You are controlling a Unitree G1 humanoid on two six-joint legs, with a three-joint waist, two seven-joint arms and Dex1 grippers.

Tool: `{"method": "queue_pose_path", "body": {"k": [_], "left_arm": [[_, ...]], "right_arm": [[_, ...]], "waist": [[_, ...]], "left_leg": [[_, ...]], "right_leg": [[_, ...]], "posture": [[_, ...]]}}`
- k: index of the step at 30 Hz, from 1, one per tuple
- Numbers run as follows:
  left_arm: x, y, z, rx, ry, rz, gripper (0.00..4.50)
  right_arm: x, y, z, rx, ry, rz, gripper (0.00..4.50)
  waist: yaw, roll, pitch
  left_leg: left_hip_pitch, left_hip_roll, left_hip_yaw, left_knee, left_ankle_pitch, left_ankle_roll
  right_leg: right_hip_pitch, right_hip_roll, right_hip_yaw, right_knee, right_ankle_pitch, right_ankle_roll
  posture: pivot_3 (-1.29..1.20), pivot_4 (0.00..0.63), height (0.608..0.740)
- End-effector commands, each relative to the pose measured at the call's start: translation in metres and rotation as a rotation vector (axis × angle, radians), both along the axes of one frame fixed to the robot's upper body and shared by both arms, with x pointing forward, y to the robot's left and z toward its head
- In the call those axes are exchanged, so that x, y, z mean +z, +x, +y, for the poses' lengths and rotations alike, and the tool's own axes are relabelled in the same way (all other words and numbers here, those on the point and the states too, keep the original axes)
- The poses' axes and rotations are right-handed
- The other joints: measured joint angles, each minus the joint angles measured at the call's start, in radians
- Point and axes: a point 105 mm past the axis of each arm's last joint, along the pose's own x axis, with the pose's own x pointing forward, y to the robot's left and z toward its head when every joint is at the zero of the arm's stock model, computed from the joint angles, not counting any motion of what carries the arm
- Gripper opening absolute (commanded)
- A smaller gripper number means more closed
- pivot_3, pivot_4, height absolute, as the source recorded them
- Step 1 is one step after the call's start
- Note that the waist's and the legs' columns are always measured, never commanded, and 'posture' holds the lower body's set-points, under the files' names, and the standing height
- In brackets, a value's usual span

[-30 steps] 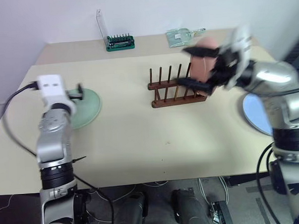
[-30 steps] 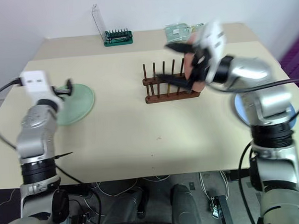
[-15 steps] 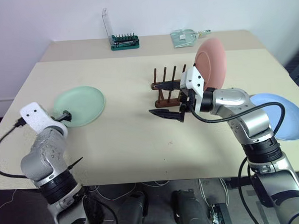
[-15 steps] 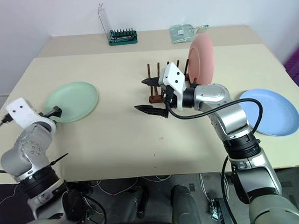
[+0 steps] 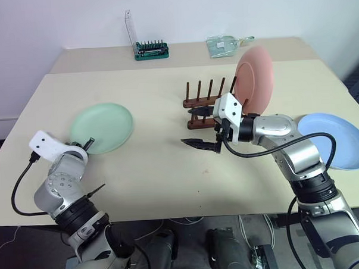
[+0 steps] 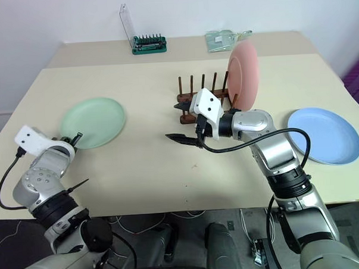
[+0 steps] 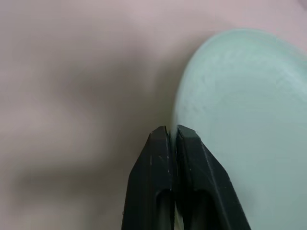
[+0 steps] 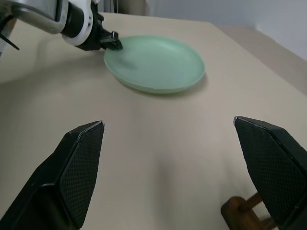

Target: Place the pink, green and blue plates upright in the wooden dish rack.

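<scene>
Left gripper (image 7: 171, 130) pinched on the green plate (image 5: 102, 127) rim at left, right gripper (image 5: 198, 126) fingers wide apart mid-frame, pink plate (image 5: 255, 77) upright in the wooden dish rack (image 5: 209, 100), blue plate (image 5: 335, 140) flat at right

The green plate (image 7: 249, 124) runs off the left wrist view's edge. The pink plate (image 5: 255, 77) hides the wooden dish rack's (image 5: 205, 97) right end. The far green holder's (image 5: 151, 50) contents are too small to tell.

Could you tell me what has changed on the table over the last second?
The left gripper has closed on the rim of the green plate. The right gripper, open, has dropped from beside the pink plate to just in front of the wooden dish rack. The pink plate stays upright in the rack; the blue plate lies flat.
</scene>
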Motion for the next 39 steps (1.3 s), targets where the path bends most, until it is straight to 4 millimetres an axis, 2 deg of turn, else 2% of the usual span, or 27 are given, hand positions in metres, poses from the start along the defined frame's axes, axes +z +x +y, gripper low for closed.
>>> {"method": "queue_pose_path", "body": {"k": [1, 2, 3, 7, 14, 18, 19, 21, 26, 27, 28, 31, 34, 37, 38, 39], "left_arm": [[0.072, 0.013, -0.025, -0.11, 0.177, -0.281, 0.05], [0.096, 0.015, -0.041, -0.163, 0.251, -0.361, 0.01], [0.111, 0.015, -0.053, -0.2, 0.302, -0.415, 0.01], [0.144, 0.017, -0.09, -0.309, 0.429, -0.522, 0.01], [0.159, 0.018, -0.14, -0.48, 0.564, -0.541, 0.01], [0.16, 0.015, -0.154, -0.519, 0.555, -0.551, 0.01], [0.16, 0.015, -0.155, -0.52, 0.55, -0.548, 0.0], [0.16, 0.014, -0.156, -0.518, 0.543, -0.546, 0.0], [0.157, 0.015, -0.152, -0.508, 0.532, -0.527, 0.0], [0.156, 0.015, -0.151, -0.502, 0.524, -0.524, 0.0], [0.157, 0.016, -0.149, -0.495, 0.503, -0.532, 0.0], [0.16, 0.016, -0.145, -0.476, 0.45, -0.553, 0.0], [0.172, 0.016, -0.125, -0.353, 0.302, -0.628, 0.93], [0.186, 0.013, -0.093, -0.169, 0.152, -0.718, 2.33], [0.192, 0.01, -0.076, -0.089, 0.119, -0.753, 2.87], [0.197, 0.007, -0.057, -0.007, 0.139, -0.771, 2.87]], "right_arm": [[0.022, 0.007, 0.008, -0.004, 0.016, -0.116, 4.44], [0.024, 0.011, 0.01, -0.008, -0.015, -0.174, 4.47], [0.026, 0.014, 0.012, -0.008, -0.038, -0.217, 4.47], [0.027, 0.021, 0.027, -0.005, -0.133, -0.407, 4.47], [0.038, 0.042, 0.048, -0.088, -0.22, -0.72, 4.47], [0.031, 0.049, 0.054, -0.088, -0.294, -0.815, 4.47], [0.029, 0.051, 0.054, -0.088, -0.306, -0.825, 4.22], [0.028, 0.052, 0.054, -0.09, -0.307, -0.843, 3.65], [0.026, 0.052, 0.053, -0.087, -0.323, -0.879, 1.2], [0.026, 0.052, 0.053, -0.09, -0.323, -0.89, 0.53], [0.027, 0.052, 0.052, -0.096, -0.321, -0.902, 0.16], [0.028, 0.052, 0.051, -0.106, -0.321, -0.919, 0.07], [0.028, 0.053, 0.049, -0.112, -0.328, -0.93, 0.0], [0.03, 0.053, 0.046, -0.122, -0.317, -0.94, 0.0], [0.034, 0.053, 0.044, -0.132, -0.304, -0.94, 0.0], [0.038, 0.052, 0.04, -0.141, -0.284, -0.936, 0.0]], "waist": [[-0.002, -0.001, 0.0], [-0.003, -0.001, 0.001], [-0.003, -0.001, 0.001], [-0.003, -0.001, 0.001], [-0.013, -0.001, 0.001], [-0.013, -0.001, 0.001], [-0.013, -0.001, 0.001], [-0.013, -0.001, 0.001], [-0.022, -0.001, 0.001], [-0.024, -0.001, 0.001], [-0.025, -0.001, 0.001], [-0.025, -0.001, 0.001], [-0.024, -0.001, 0.001], [-0.025, -0.002, 0.001], [-0.026, -0.002, 0.001], [-0.028, -0.002, 0.001]], "left_leg": [[0.0, 0.0, 0.0, 0.0, 0.0, 0.0], [0.0, 0.0, 0.0, 0.0, 0.0, 0.0], [0.0, 0.0, 0.001, 0.0, 0.0, 0.0], [0.0, 0.0, 0.002, 0.0, 0.0, -0.001], [0.0, 0.001, 0.004, -0.001, 0.004, -0.003], [0.0, 0.001, 0.004, -0.001, 0.005, -0.003], [0.0, 0.001, 0.004, -0.001, 0.005, -0.003], [0.0, 0.001, 0.004, -0.001, 0.005, -0.003], [0.0, 0.001, 0.004, -0.001, 0.005, -0.004], [0.0, 0.001, 0.004, -0.001, 0.005, -0.004], [0.0, 0.001, 0.004, -0.002, 0.005, -0.004], [0.0, 0.001, 0.004, -0.002, 0.005, -0.004], [0.0, 0.002, 0.004, -0.002, 0.005, -0.004], [0.0, 0.002, 0.004, -0.001, 0.005, -0.004], [0.0, 0.002, 0.004, -0.001, 0.005, -0.004], [0.0, 0.002, 0.005, -0.002, 0.005, -0.004]], "right_leg": [[0.0, 0.0, 0.0, 0.0, 0.0, 0.0], [0.0, 0.0, 0.0, 0.0, 0.0, 0.0], [0.0, 0.0, 0.0, 0.0, 0.001, -0.001], [0.0, 0.0, 0.001, 0.0, 0.001, -0.001], [-0.002, 0.002, 0.003, 0.001, 0.001, -0.001], [-0.002, 0.002, 0.004, 0.001, 0.001, -0.001], [-0.002, 0.002, 0.004, 0.001, 0.001, -0.001], [-0.002, 0.002, 0.004, 0.001, 0.001, -0.001], [-0.003, 0.002, 0.004, 0.001, 0.001, -0.001], [-0.003, 0.002, 0.004, 0.001, 0.001, -0.001], [-0.003, 0.002, 0.004, 0.001, 0.001, -0.001], [-0.003, 0.002, 0.004, 0.001, 0.001, -0.001], [-0.003, 0.002, 0.004, 0.001, 0.001, -0.001], [-0.003, 0.002, 0.004, 0.001, 0.001, -0.001], [-0.003, 0.002, 0.004, 0.001, 0.001, -0.001], [-0.003, 0.003, 0.004, 0.001, 0.001, -0.001]], "posture": [[0.0, 0.15, 0.74], [0.0, 0.15, 0.74], [0.0, 0.15, 0.74], [0.0, 0.15, 0.74], [0.0, 0.15, 0.74], [0.0, 0.15, 0.74], [0.0, 0.15, 0.74], [0.0, 0.15, 0.74], [0.0, 0.15, 0.74], [0.0, 0.15, 0.74], [0.0, 0.15, 0.74], [0.0, 0.15, 0.74], [0.0, 0.15, 0.74], [0.0, 0.15, 0.74], [0.0, 0.15, 0.74], [0.0, 0.15, 0.74]]}}
